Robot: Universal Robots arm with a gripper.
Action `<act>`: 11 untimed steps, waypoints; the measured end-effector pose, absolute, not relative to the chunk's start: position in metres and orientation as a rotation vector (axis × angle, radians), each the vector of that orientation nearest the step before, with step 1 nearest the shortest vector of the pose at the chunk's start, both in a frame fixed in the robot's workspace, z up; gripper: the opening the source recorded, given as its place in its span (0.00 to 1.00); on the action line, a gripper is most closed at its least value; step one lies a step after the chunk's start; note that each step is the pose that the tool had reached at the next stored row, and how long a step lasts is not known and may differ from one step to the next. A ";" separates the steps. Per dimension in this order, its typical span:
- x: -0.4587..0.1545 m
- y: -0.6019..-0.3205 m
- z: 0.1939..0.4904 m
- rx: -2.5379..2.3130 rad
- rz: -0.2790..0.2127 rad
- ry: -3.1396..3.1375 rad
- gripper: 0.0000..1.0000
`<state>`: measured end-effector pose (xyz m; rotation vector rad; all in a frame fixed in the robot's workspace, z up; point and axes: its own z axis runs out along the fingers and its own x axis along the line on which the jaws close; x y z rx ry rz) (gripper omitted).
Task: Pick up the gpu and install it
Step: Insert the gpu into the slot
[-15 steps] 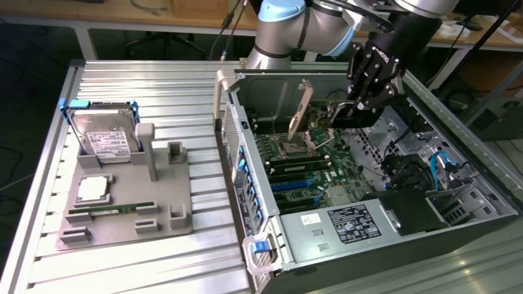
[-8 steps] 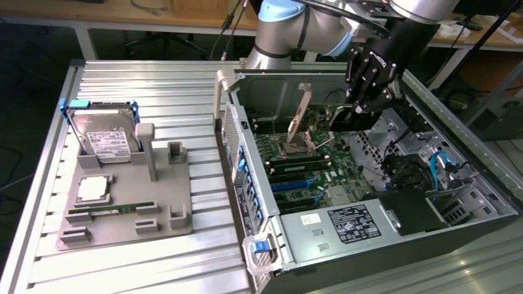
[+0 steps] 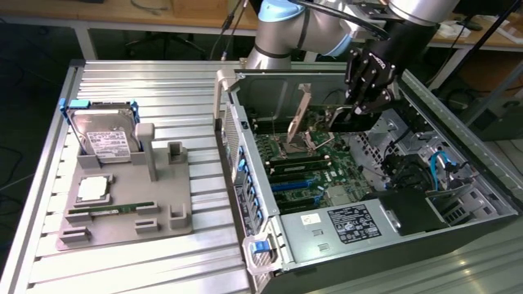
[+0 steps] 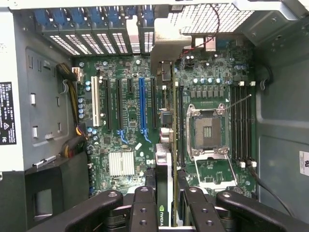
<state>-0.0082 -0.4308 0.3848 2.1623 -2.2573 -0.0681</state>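
gpu (image 3: 305,114) in claw (image 3: 353,115), above motherboard (image 3: 315,179)

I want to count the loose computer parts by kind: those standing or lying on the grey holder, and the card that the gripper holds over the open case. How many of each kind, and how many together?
hard drive: 1
square silver chip: 1
green memory stick: 1
gpu: 1
Total: 4

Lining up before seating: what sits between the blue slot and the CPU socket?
In the wrist view, the gpu, held edge-on in the gripper, hangs between the blue slot and the CPU socket, beside a black slot.
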 end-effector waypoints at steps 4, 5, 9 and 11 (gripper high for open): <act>-0.008 -0.431 0.382 2.162 -0.068 -2.257 0.27; -0.008 -0.431 0.381 2.162 -0.068 -2.257 0.27; -0.008 -0.431 0.377 2.162 -0.068 -2.257 0.27; -0.008 -0.431 0.375 2.162 -0.068 -2.257 0.27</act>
